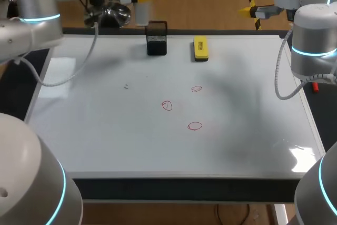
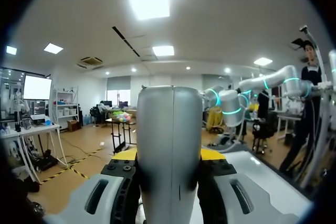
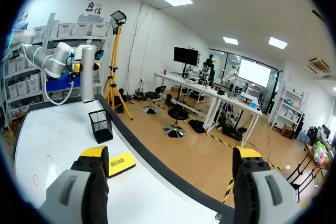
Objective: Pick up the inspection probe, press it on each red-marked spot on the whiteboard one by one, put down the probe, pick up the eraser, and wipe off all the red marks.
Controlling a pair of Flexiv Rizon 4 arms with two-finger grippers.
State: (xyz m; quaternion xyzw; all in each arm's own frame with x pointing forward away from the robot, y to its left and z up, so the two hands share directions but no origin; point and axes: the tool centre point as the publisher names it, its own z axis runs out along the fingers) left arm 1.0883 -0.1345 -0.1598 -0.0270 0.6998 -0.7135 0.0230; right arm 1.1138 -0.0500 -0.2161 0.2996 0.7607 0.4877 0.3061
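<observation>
Closest in, the dark front edge of the bench [image 1: 184, 189] ran under a whiteboard [image 1: 105, 140] that covered pretty much the whole top. There were three red marks on it, all little hand-drawn rings sitting a bit right of the middle. The nearest ring [image 1: 195, 126] came first, then the middle ring [image 1: 167, 105] a little further back and to the left, then the far ring [image 1: 196, 89]. None of them touched each other. Left of those there was a tiny speck [image 1: 126, 86], and I couldn't make out what it was. Back by the far edge of the whiteboard the yellow eraser [image 1: 200, 48] lay flat, with a black mesh pot [image 1: 157, 39] standing upright just to its left, the two near each other but apart. Furthest back, the left arm [image 1: 31, 19] came in from the left corner. The left jaws were clamped on the probe [image 1: 142, 11], a pale grey cylinder held upright off the whiteboard, just behind and left of the pot. From the left wrist you could see it wedged tight between both yellow tips. The right arm [image 1: 313, 40] sat over at the far right corner, and the right jaws were spread wide with nothing in them. From the right wrist, its yellow fingertips [image 3: 94, 153] were well apart, and the eraser lay on the whiteboard just past one of them.
</observation>
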